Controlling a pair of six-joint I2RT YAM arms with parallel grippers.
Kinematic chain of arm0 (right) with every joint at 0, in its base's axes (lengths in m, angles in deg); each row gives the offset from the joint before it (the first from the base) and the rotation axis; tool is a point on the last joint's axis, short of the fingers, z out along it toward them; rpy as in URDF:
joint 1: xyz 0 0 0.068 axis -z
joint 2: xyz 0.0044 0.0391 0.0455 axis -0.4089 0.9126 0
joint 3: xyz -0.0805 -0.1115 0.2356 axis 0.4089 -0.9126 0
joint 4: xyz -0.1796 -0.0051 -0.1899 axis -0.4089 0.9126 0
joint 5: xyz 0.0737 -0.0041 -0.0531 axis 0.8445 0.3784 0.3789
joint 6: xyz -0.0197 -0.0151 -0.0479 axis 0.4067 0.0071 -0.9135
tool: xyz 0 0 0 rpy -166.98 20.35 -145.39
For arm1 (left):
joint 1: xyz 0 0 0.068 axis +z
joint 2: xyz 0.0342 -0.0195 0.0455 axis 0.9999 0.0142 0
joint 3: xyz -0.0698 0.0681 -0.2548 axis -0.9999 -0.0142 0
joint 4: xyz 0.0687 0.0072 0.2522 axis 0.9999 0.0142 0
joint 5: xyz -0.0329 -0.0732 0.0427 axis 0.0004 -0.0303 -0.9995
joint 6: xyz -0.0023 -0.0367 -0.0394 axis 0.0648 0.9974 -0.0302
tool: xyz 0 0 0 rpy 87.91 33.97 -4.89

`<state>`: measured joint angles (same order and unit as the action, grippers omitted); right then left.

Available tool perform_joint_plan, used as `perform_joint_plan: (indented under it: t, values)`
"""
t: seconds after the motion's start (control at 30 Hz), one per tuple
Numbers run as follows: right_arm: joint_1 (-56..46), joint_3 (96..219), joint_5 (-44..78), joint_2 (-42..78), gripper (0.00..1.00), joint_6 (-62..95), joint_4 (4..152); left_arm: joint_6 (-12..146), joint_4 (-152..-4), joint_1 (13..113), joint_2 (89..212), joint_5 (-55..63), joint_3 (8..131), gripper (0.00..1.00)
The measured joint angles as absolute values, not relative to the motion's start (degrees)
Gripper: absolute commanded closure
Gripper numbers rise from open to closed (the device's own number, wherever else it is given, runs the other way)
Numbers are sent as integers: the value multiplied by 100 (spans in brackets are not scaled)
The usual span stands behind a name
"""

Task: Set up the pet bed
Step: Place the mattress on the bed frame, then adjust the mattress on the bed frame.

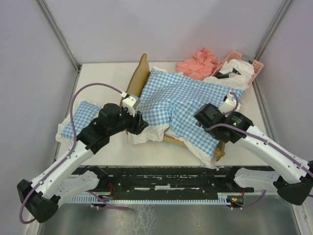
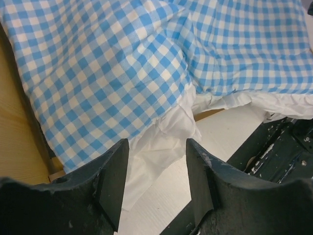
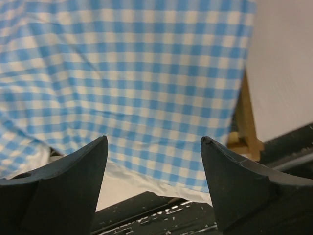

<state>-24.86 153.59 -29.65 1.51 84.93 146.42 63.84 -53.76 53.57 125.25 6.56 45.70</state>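
Note:
The pet bed (image 1: 141,69) is a light-wood frame in the middle of the table, its headboard at the back left and a foot post (image 1: 220,153) at the front right. A large blue-and-white checked cushion (image 1: 188,100) lies crumpled over it and hides its base. My left gripper (image 1: 142,122) is open at the cushion's front-left edge. In the left wrist view (image 2: 157,147) the white frill (image 2: 164,139) hangs loose between its fingers, beside the wood (image 2: 19,147). My right gripper (image 1: 200,115) is open over the cushion's right part (image 3: 127,73). It holds nothing (image 3: 154,142), and a wooden post (image 3: 246,129) shows at its right.
A pink basket (image 1: 244,62) holding white cloth stands at the back right, with a coral-pink cloth (image 1: 198,62) bunched beside it. A small checked pillow (image 1: 80,120) lies at the left under my left arm. A black rail (image 1: 171,178) runs along the near edge.

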Motion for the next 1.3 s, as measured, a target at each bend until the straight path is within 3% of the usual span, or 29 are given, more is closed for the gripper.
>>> perform_joint_plan:
  t: [0.2,0.53,0.77,0.87,0.93,1.03,1.17,1.23,1.3]
  values:
    - [-2484,14741,-2935,2,15,9505,15556,6236,-5339,4970,12965,175,4537,36]
    - [-2484,13628,-2790,-634,18,10209,15392,6244,-5372,4889,13325,-98,4334,34]
    - [-2484,13309,-2882,-767,63,9973,14718,6301,-5510,4826,13682,-428,4271,33]
    - [-2484,13298,-3116,-763,93,9649,14504,6314,-5483,4817,13968,-747,4277,34]
    - [-2484,13298,-3289,-750,98,9529,14461,6314,-5396,4817,14202,-965,4295,36]
    - [-2484,13263,-3483,-728,98,9435,14393,6317,-5361,4813,14289,-1204,4347,50]
    - [-2484,13235,-3794,-765,98,9214,14380,6321,-5291,4806,14296,-1427,4360,88]
    - [-2482,13237,-4021,-833,98,9061,14412,6306,-5215,4806,14344,-1547,4413,97]
    - [-2466,13239,-4209,-872,98,8974,14474,6303,-5177,4804,14390,-1641,4463,97]
